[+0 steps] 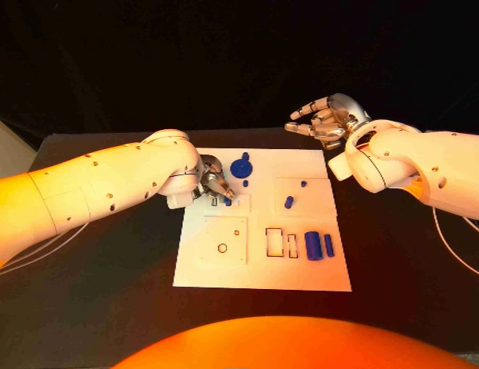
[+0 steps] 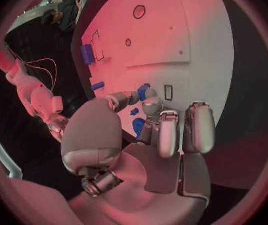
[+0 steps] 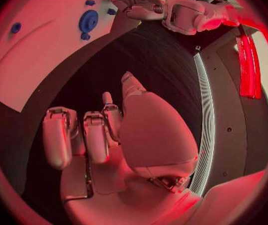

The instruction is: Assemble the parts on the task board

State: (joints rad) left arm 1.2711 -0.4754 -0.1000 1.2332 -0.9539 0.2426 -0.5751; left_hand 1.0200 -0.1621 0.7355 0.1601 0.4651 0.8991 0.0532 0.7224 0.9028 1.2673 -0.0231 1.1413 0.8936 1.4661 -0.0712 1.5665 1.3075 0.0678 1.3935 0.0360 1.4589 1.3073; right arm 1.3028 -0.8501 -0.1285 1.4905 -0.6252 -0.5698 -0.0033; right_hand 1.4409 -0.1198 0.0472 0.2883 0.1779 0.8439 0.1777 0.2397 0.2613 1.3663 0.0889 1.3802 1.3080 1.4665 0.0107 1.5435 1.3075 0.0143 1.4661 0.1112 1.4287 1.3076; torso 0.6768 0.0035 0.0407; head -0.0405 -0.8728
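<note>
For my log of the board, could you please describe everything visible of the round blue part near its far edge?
The round blue part is a dark blue disc, plastic-looking, with a small tab at its far side. It lies on the white task board near the far edge, right of the left hand. Nothing appears to touch it; a small blue piece lies just nearer.

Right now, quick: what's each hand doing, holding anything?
Left hand: over the task board, fingers part open above a small blue part.
Right hand: raised beyond the board's far edge, fingers apart, holding nothing.
</note>
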